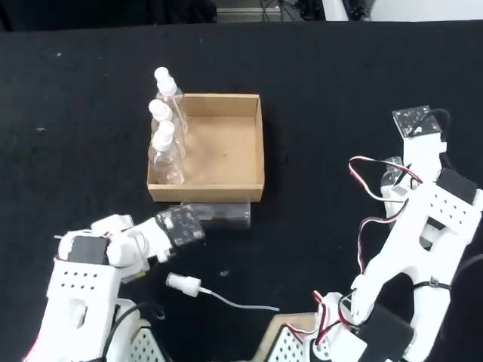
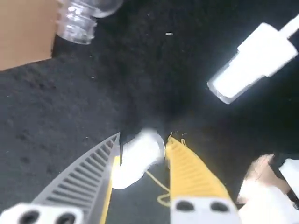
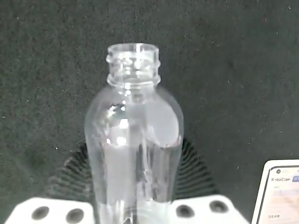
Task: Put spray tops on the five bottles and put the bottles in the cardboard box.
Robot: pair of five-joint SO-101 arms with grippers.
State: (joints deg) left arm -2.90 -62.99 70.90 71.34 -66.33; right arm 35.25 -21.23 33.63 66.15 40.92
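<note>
Three capped bottles (image 1: 166,139) stand along the left wall of the cardboard box (image 1: 226,162). An open clear bottle (image 1: 223,215) lies on the table against the box's front wall; its neck (image 2: 77,23) appears in the left wrist view. My left gripper (image 2: 142,140) is shut on a white spray top (image 2: 138,158) low over the mat at the front left (image 1: 132,256). Another spray top (image 1: 185,284) (image 2: 254,63) with its thin tube lies loose nearby. On the right, my right gripper (image 3: 135,161) is shut on an uncapped clear bottle (image 3: 135,140) (image 1: 392,175).
Black cloth covers the table (image 1: 317,90). The arms' white bases sit along the front edge. A phone (image 3: 280,191) lies near the right gripper. Open mat lies behind and to the right of the box.
</note>
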